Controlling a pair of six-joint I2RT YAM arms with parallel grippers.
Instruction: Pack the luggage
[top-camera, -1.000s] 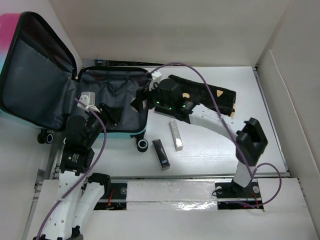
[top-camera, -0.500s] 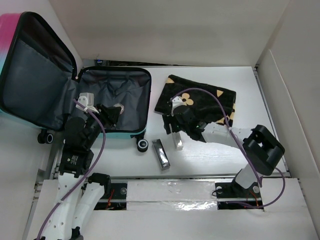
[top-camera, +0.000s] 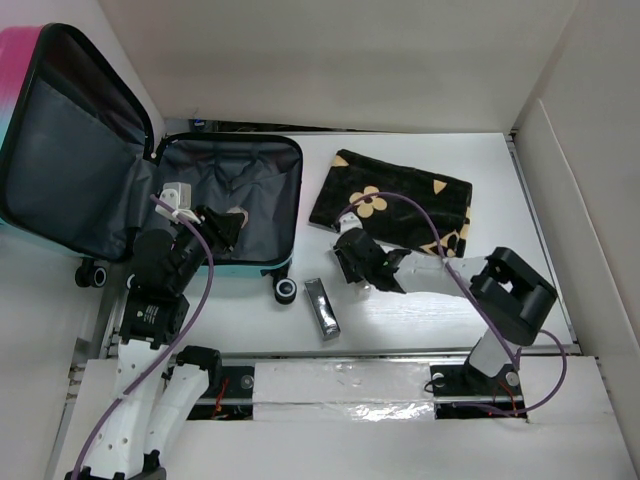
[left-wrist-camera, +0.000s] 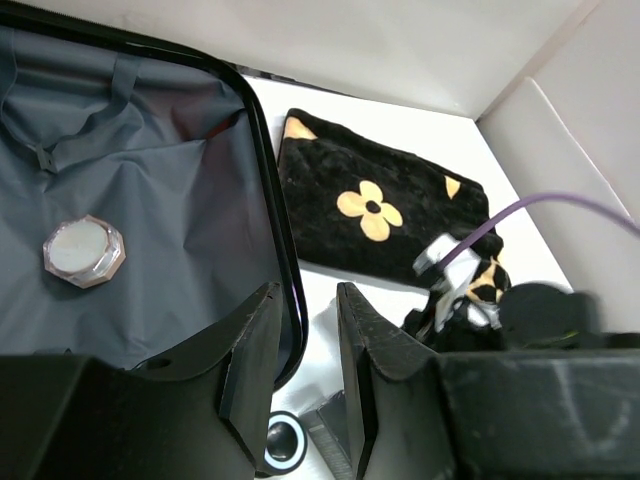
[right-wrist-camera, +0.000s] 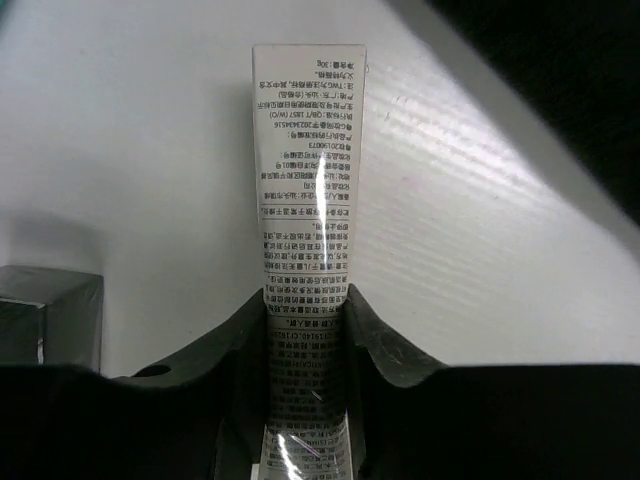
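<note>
while our right gripper (right-wrist-camera: 305, 300) sits clamped on the white tube (right-wrist-camera: 308, 180) lying on the table (right-wrist-camera: 150, 150), our left gripper (left-wrist-camera: 308, 295) hangs slightly apart, empty, over the rim of the open luggage (top-camera: 265, 195) at the table's left.

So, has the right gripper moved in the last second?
Yes: the right gripper swung away from the luggage, rightward and toward the table's near edge, onto the white tube.

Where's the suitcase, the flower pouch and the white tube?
suitcase (top-camera: 250, 180), top view, on its grey lining.
pouch (top-camera: 410, 175), top view, on the black cloth right of the flower.
tube (right-wrist-camera: 308, 150), right wrist view, on its printed middle.
</note>
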